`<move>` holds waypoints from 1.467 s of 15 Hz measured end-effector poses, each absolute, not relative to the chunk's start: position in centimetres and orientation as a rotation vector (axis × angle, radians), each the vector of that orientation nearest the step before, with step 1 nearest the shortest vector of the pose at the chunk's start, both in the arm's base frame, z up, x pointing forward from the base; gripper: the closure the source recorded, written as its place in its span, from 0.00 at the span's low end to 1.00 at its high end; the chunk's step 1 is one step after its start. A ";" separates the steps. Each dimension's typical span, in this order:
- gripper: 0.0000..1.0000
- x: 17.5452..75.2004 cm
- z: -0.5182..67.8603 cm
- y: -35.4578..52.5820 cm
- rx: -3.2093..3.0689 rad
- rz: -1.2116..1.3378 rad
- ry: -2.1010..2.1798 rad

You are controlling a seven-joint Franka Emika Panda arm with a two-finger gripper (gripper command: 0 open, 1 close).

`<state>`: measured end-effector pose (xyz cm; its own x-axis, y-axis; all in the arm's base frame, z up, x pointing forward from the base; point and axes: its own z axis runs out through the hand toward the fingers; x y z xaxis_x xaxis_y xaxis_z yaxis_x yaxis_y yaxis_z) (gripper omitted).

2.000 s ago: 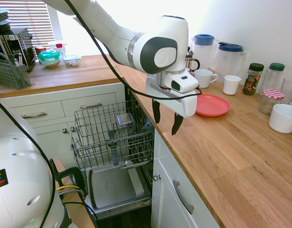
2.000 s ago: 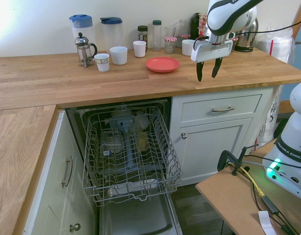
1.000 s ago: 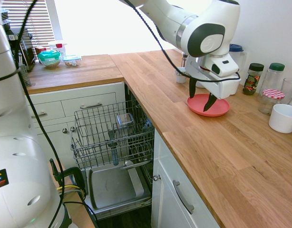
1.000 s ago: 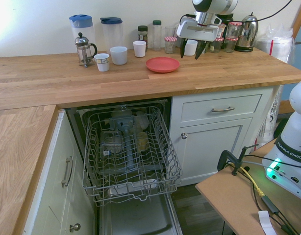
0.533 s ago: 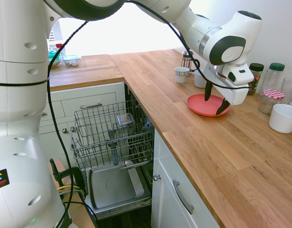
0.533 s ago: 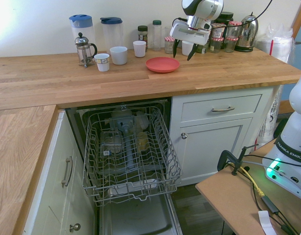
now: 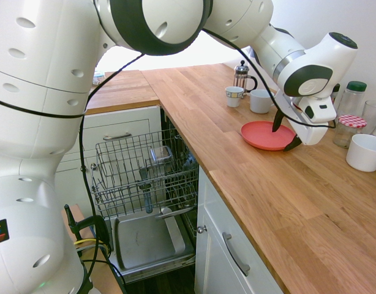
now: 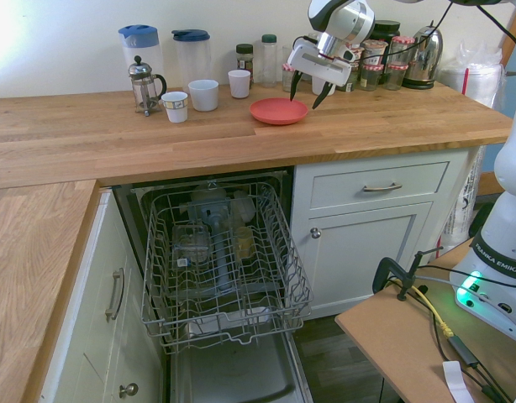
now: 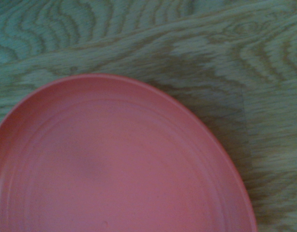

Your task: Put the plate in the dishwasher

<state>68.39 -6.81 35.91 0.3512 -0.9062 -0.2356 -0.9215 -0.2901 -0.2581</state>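
Swinging in from the tabletop's front edge, the claw (image 8: 302, 90) now hangs open over the plate's (image 8: 277, 111) rim, tilted to straddle it for pickup.

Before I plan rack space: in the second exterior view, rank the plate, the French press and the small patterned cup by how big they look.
1. Plate, widest.
2. French press, taller but slimmer.
3. Patterned cup, smallest.
All stand at a similar distance along the counter.
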 end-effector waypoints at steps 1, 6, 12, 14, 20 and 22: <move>1.00 68.7 35.7 -6.8 -2.275 0.061 1.607; 1.00 70.0 34.7 -7.0 -2.274 0.071 1.596; 1.00 70.5 33.8 -7.3 -2.279 0.096 1.581; 1.00 70.4 33.7 -7.7 -2.275 0.101 1.577; 1.00 70.4 32.9 -8.4 -2.269 0.116 1.563; 1.00 70.4 32.8 -8.5 -2.274 0.115 1.553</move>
<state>70.39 -8.47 32.83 0.3848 -0.8800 -0.2786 -0.9114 -0.3146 -0.2651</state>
